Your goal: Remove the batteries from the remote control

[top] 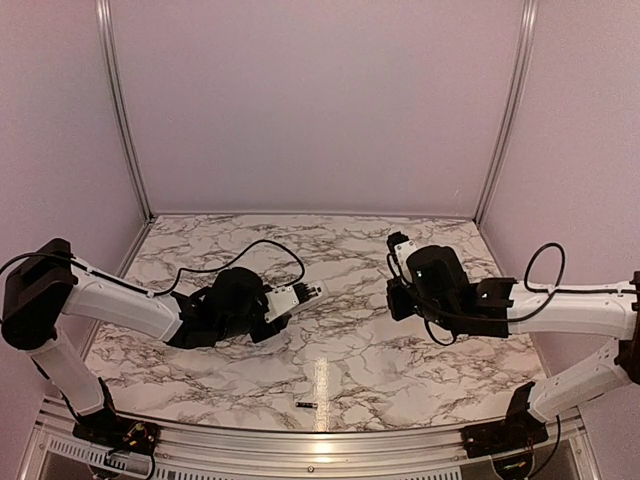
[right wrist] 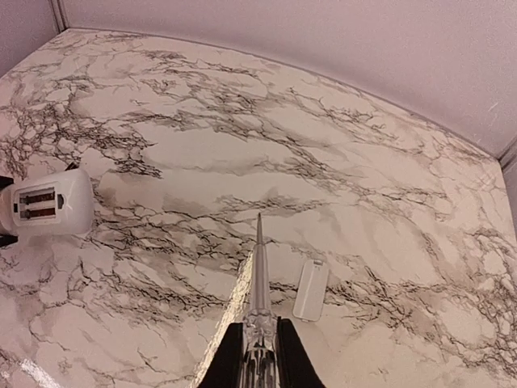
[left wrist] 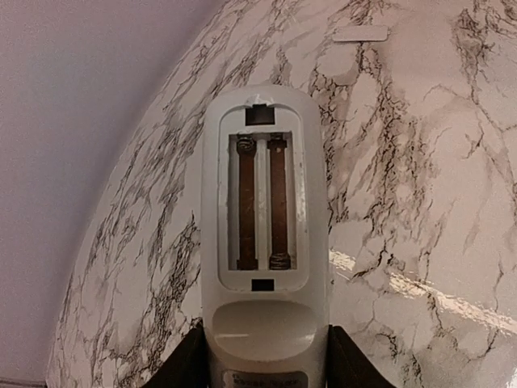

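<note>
The left claw grips the remote control by its lower end. The compartment is open, with both bays empty. The label is too blurred to read. One battery lies on the worktop near the front edge. The right claw clamps a thin grey stick.

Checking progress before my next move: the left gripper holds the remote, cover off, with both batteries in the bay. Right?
Not quite. The left wrist view shows the bay empty, both slots bare. The left gripper does hold the remote, cover off.
</note>
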Tool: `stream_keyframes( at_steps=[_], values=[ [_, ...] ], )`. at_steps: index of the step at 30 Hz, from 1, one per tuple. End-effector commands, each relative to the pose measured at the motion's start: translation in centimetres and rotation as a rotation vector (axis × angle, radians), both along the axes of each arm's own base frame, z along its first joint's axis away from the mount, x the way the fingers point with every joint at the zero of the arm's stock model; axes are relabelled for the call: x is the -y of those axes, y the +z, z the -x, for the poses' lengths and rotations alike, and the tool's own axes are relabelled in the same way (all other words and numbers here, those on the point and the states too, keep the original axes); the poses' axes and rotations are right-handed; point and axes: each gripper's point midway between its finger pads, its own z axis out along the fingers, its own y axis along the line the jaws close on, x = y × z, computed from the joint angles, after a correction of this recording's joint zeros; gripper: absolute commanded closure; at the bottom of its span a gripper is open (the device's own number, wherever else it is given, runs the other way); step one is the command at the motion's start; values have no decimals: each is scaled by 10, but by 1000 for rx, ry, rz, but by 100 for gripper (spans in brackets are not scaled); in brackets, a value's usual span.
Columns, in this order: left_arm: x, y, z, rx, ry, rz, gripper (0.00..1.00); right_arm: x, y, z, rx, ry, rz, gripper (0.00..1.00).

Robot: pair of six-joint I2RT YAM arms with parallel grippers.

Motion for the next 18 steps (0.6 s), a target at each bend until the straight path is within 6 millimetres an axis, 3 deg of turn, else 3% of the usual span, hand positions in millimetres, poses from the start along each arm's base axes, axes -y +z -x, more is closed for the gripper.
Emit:
stream_keyframes(
  at_steps=[1, 9, 18],
  values=[
    [-26, 19, -29, -46, 324, 110, 100, 20, 3, -13, 57, -142, 5, 100],
    [-69, 10, -33, -211, 581, 245, 100, 27, -10, -17, 54, -198, 37, 100],
    [-106, -22, -14, -326, 766, 251, 100, -2, -25, -17, 24, -94, -32, 100]
  ],
)
